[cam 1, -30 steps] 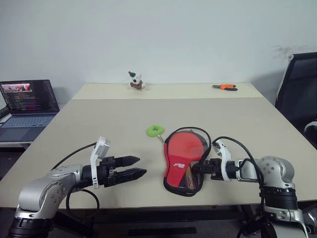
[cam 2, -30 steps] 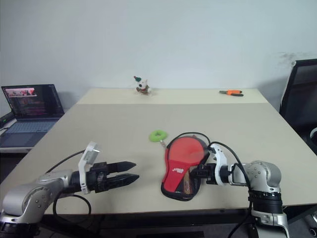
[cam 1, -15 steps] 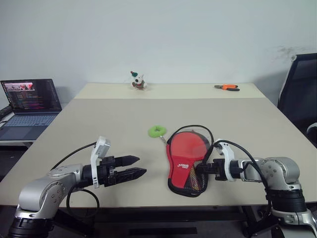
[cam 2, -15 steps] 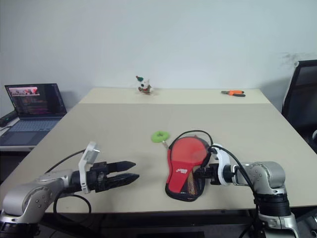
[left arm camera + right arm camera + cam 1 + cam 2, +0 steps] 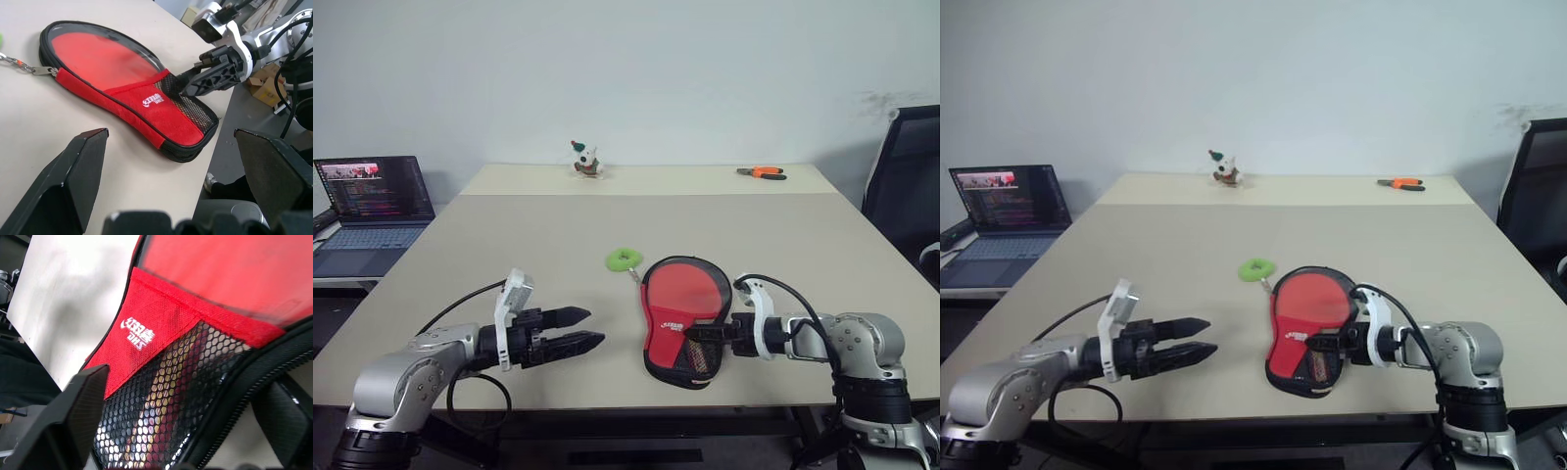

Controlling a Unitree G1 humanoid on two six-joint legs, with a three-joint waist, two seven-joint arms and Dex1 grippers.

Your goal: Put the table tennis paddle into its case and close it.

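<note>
Lying on one table (image 5: 509, 245): one case (image 5: 677, 328) holding one paddle (image 5: 685, 290).

Soft, even room light falls from overhead, with faint shadows on the desk (image 5: 558, 235). The close wrist pictures blur along their near edges.

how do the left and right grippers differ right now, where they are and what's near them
The left gripper hovers over bare table, apart from the case; the right gripper sits right at the case's mesh end.
The left gripper points toward the case from the robot's left; the right gripper points at it from the robot's right.
Shared: both are open and hold nothing.
</note>
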